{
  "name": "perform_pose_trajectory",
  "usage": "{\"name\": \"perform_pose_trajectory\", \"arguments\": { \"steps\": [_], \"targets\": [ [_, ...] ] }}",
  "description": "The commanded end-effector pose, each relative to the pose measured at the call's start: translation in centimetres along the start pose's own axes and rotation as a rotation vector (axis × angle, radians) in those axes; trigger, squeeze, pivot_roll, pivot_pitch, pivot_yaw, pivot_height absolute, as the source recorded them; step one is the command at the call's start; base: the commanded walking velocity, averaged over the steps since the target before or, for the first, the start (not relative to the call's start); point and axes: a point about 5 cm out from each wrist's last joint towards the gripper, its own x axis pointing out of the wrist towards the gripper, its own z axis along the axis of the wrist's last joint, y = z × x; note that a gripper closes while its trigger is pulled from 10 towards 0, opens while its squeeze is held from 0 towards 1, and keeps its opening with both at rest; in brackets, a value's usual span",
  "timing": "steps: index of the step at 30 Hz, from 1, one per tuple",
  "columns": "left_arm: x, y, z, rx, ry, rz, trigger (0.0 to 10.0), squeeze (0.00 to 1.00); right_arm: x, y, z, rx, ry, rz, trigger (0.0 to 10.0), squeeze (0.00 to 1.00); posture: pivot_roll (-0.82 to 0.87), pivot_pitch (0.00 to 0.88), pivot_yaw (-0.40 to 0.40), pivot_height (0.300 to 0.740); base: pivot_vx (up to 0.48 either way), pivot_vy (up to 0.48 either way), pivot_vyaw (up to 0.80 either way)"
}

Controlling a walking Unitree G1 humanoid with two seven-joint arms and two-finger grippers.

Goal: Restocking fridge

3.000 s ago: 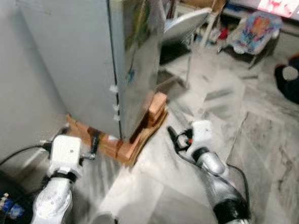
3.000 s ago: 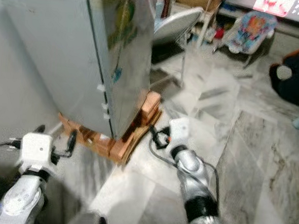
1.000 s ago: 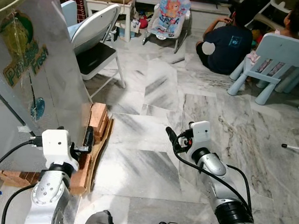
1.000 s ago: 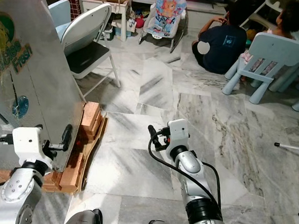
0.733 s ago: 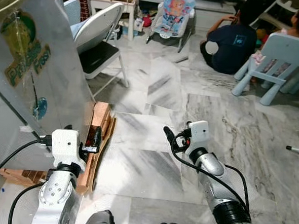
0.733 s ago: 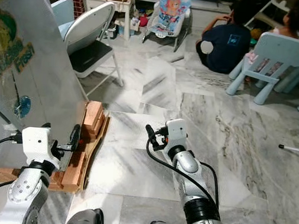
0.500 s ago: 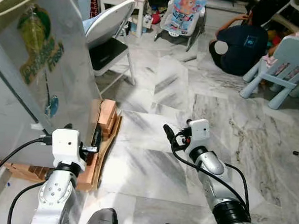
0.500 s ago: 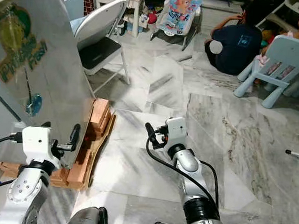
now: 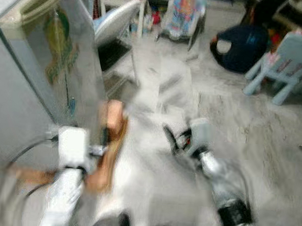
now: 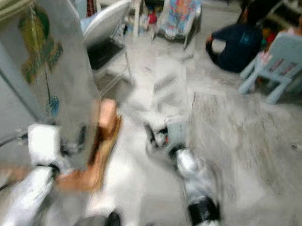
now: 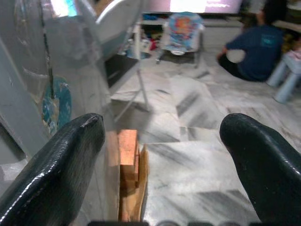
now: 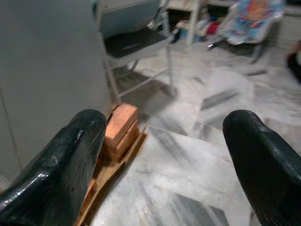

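The fridge [image 10: 37, 80] stands at the left on wooden blocks [image 10: 105, 125], door shut, with the left gripper [image 11: 164, 155] beside its lower corner, fingers spread and empty. Behind it sits a folding chair [image 10: 107, 31]. The right gripper [image 12: 164, 155] hangs over bare marble floor [image 10: 232, 128], fingers apart, empty; farther right a seated person [image 10: 237, 46] and a pale blue chair [image 10: 285, 62].

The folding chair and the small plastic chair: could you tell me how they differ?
The folding chair is silvery grey with a black seat and thin metal legs; the plastic chair is pale blue with thick legs. The folding chair stands beside the fridge, the plastic chair by a seated person. Both stand upright.
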Motion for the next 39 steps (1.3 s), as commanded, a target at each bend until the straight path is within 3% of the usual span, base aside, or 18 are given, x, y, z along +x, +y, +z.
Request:
{"name": "perform_pose_trajectory", "arguments": {
  "steps": [1, 7, 23, 27, 32, 39],
  "targets": [
    [0.1, 0.1, 0.6, 0.026, -0.021, 0.003, 10.0, 0.00, 0.1, 0.4, 0.2, -0.004, -0.012, 0.012, 10.0, 0.00, 0.10, 0.098, -0.023, 0.740, 0.000, 0.000, 0.00],
    [0.2, -0.2, 0.4, 0.023, -0.014, -0.015, 10.0, 0.00, 0.1, 0.6, 0.2, -0.006, -0.011, 0.010, 10.0, 0.00, 0.09, 0.096, -0.030, 0.740, 0.000, 0.000, 0.00],
    [0.3, 0.6, 0.0, 0.028, -0.006, 0.012, 10.0, 0.00, 0.2, 0.1, 0.4, -0.015, -0.012, -0.012, 10.0, 0.00, 0.09, 0.099, -0.035, 0.740, 0.000, 0.000, 0.00],
    [1.4, 1.7, -0.7, 0.046, 0.019, 0.086, 10.0, 0.00, -0.3, 0.5, 0.1, -0.057, -0.006, 0.028, 10.0, 0.00, 0.07, 0.112, -0.035, 0.740, 0.000, 0.000, 0.00],
    [3.9, 3.1, -0.5, 0.051, 0.011, 0.165, 10.0, 0.00, -1.5, 0.1, -0.4, -0.071, 0.011, 0.031, 10.0, 0.00, 0.04, 0.123, -0.036, 0.740, 0.000, 0.000, 0.00],
    [5.5, 5.1, 0.2, 0.060, 0.013, 0.230, 10.0, 0.00, -2.6, 0.3, -0.8, -0.083, 0.026, 0.047, 10.0, 0.00, 0.01, 0.141, -0.033, 0.740, 0.000, 0.000, 0.00]
  ]
}}
